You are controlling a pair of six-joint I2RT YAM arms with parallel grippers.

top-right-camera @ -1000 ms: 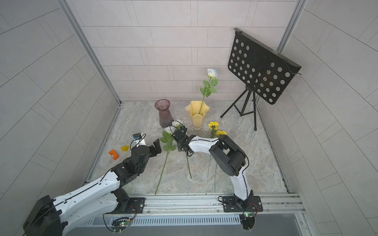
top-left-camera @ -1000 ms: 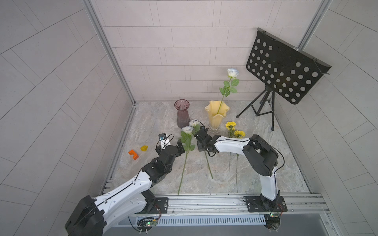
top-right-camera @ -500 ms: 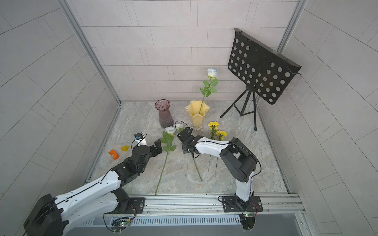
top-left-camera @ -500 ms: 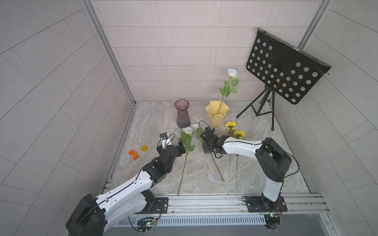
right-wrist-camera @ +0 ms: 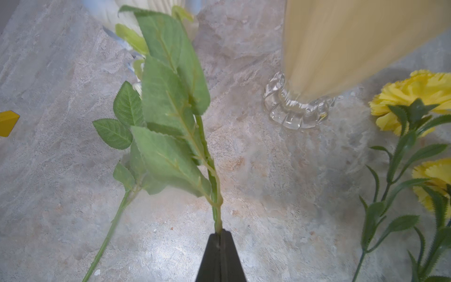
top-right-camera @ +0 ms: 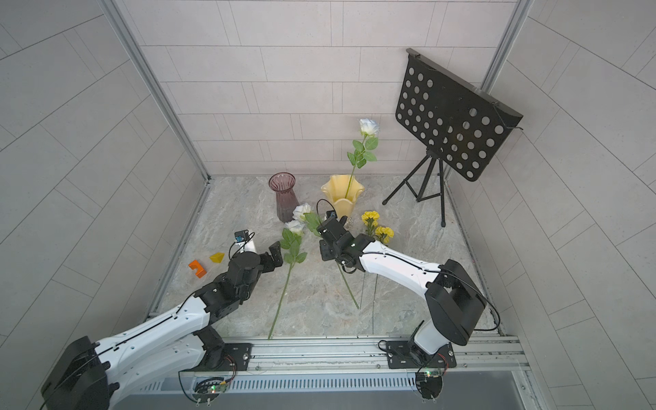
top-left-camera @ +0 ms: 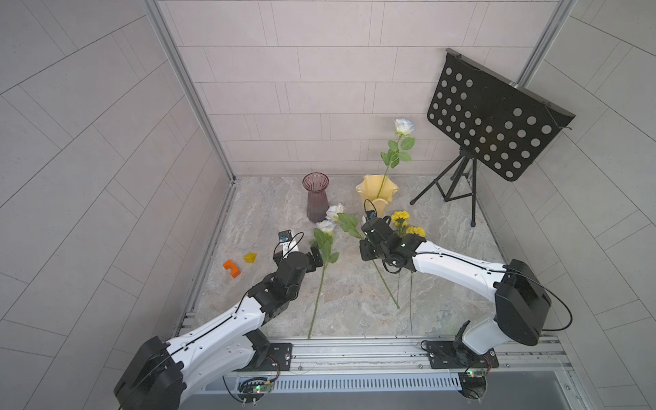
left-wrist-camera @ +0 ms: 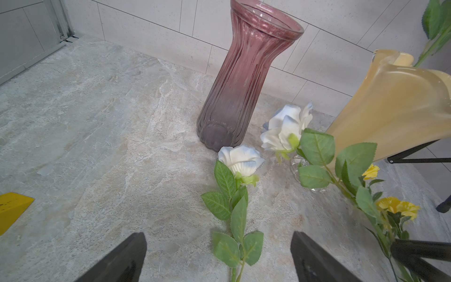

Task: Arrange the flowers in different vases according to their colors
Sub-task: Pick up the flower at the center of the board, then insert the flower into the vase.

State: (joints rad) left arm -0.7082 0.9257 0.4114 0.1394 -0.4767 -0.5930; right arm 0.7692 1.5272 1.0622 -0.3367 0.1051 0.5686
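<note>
Spotter: What are your right jaws on?
Operator: I have them clamped together on the stem of the held rose [right-wrist-camera: 218,217], just below its leaves. In my right wrist view the stem runs straight into the closed black tips. In both top views its white bloom points at the gap between the purple vase [top-left-camera: 315,198] and the pale yellow vase [top-left-camera: 369,193], close to the purple one's foot
Spotter: Is it off the tabletop [top-left-camera: 269,220]?
Operator: The bloom end looks raised in my left wrist view. I can't tell whether the stem's far tip touches the stone
Spotter: And the left jaws?
Operator: I see them standing wide apart. In my left wrist view the leaves of the second white rose [top-left-camera: 327,248] show between them, untouched. That rose lies flat on the tabletop, bloom near the purple vase, stem running back toward the near edge
Spotter: The other flowers?
Operator: The third white rose [top-left-camera: 404,126] stands in the pale yellow vase, leaning over its rim. The two yellow blooms [top-left-camera: 400,216] lie side by side on the tabletop, just beside my right arm [top-left-camera: 458,264]. A music stand [top-left-camera: 493,124] stands in the back corner, and an orange block [top-left-camera: 231,268] and a yellow block [top-left-camera: 250,257] lie by the left wall, well apart from the flowers
</note>
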